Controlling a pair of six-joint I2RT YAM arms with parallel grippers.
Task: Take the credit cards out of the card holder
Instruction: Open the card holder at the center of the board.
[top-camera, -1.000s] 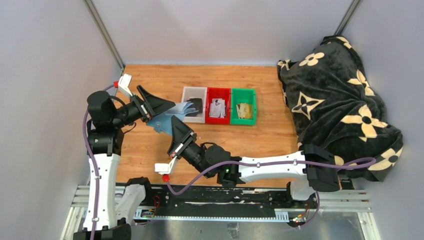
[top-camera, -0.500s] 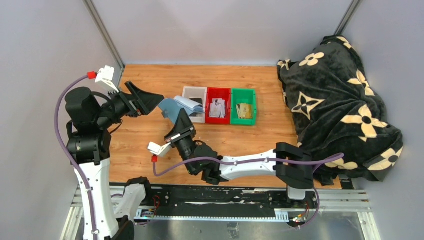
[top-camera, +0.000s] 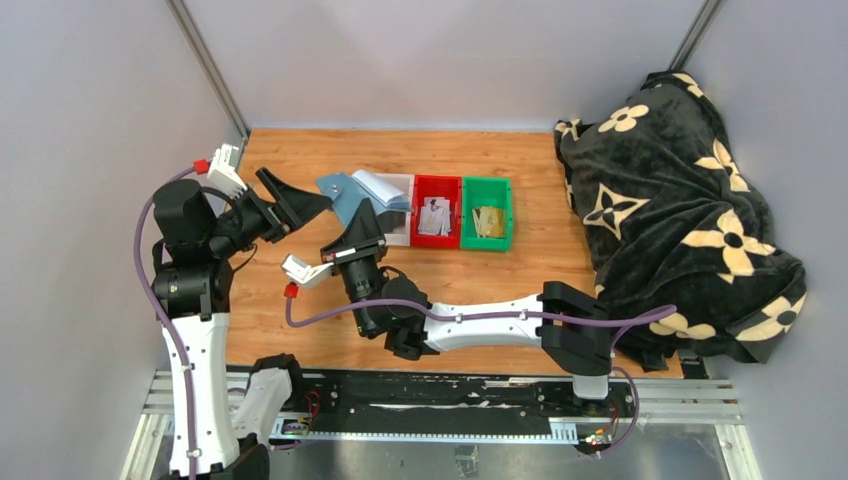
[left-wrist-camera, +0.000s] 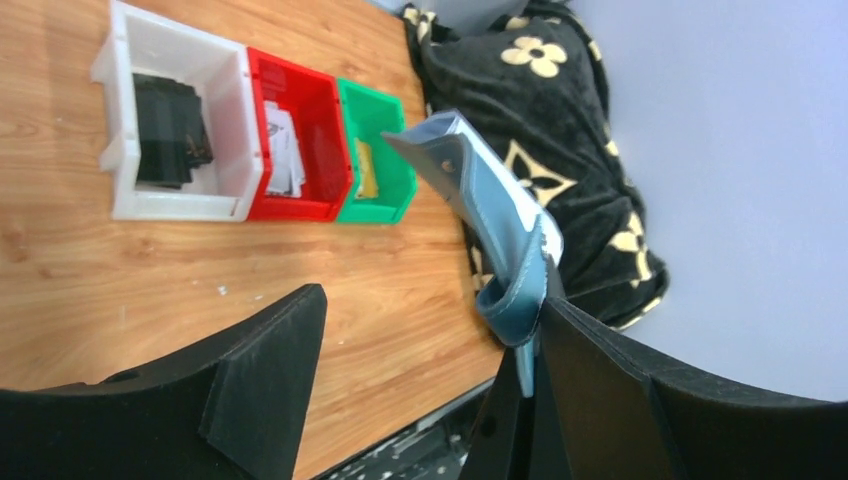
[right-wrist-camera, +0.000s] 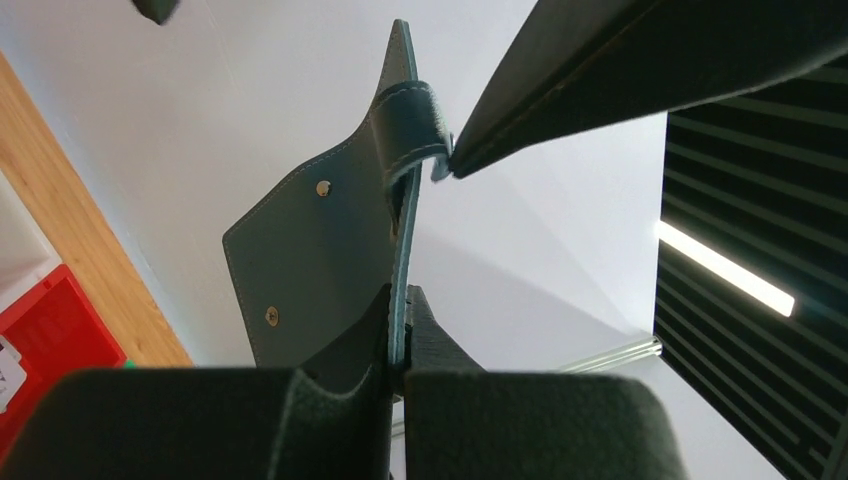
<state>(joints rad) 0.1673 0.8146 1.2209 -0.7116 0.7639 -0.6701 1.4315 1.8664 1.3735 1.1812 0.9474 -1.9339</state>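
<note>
The slate-blue card holder is held up off the table, hanging open, in front of the white bin. My right gripper is shut on its lower edge; in the right wrist view the edge sits pinched between the jaws. My left gripper is open wide just left of it. In the left wrist view one fingertip touches the holder's strap loop. A pale edge shows along the open holder; I cannot tell whether it is a card. Dark flat cards lie in the white bin.
A white bin, a red bin and a green bin stand in a row at mid-table, with papers in the red and green ones. A black flowered blanket fills the right side. Walls close in on the left and the back.
My right gripper has carried the card holder away from me toward the bins. My left gripper let go of it, drew back, and has come back to its strap.
</note>
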